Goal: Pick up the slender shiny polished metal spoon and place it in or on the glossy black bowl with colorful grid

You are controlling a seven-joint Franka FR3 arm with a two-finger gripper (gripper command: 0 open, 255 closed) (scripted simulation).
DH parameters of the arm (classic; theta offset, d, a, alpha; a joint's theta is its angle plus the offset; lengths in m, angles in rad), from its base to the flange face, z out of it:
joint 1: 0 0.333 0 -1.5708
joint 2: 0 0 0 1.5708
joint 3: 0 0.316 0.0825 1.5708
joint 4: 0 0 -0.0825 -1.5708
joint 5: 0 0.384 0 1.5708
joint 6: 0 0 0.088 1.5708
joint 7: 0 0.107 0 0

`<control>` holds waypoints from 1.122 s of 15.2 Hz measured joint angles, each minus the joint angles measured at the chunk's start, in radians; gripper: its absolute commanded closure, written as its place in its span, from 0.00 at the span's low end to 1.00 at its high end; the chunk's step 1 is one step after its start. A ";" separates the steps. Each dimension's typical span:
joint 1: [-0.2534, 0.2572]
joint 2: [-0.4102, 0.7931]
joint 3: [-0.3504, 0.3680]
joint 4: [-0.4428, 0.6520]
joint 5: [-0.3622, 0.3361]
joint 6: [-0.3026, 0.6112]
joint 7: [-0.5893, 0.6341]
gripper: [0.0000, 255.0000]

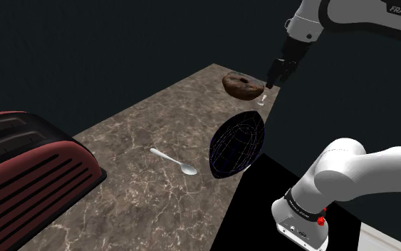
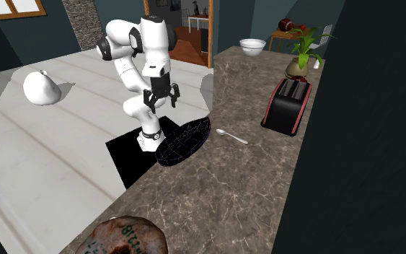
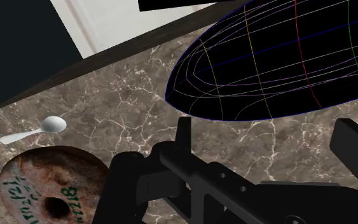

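A slim silvery spoon (image 1: 172,161) (image 2: 231,136) (image 3: 34,131) lies flat on the brown marble counter (image 1: 142,200), bowl end towards the stand. The glossy black bowl (image 1: 237,145) (image 2: 185,142) (image 3: 285,70) with coloured grid lines sits tilted at the counter's edge by the stand, just right of the spoon in the shoulder view. My gripper (image 1: 275,75) (image 2: 162,100) (image 3: 269,143) hangs in the air above the counter, between the bowl and a brown doughnut. It is open with nothing between its fingers (image 3: 182,137), well away from the spoon.
A brown doughnut (image 1: 243,85) (image 2: 125,237) (image 3: 44,191) lies at the counter's far end in the shoulder view. A red and black toaster (image 1: 28,171) (image 2: 288,107) stands beyond the spoon. A white bowl (image 2: 252,46) and a potted plant (image 2: 302,54) sit further off.
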 measured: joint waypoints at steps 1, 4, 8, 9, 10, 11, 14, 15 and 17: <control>0.000 0.000 0.000 0.000 0.000 0.000 0.000 0.00; 0.017 0.001 0.023 -0.048 0.027 0.055 0.028 0.00; 0.052 0.015 0.073 -0.121 0.080 0.158 0.083 0.00; 0.061 0.025 0.086 -0.138 0.093 0.189 0.097 0.00; 0.070 0.036 0.099 -0.158 0.106 0.224 0.109 0.00; 0.079 0.040 0.108 -0.179 0.117 0.255 0.119 0.00; 0.108 0.078 0.149 -0.216 0.155 0.347 0.156 0.00; 0.120 0.092 0.165 -0.221 0.168 0.372 0.172 0.00; 0.139 0.117 0.190 -0.243 0.191 0.431 0.193 0.00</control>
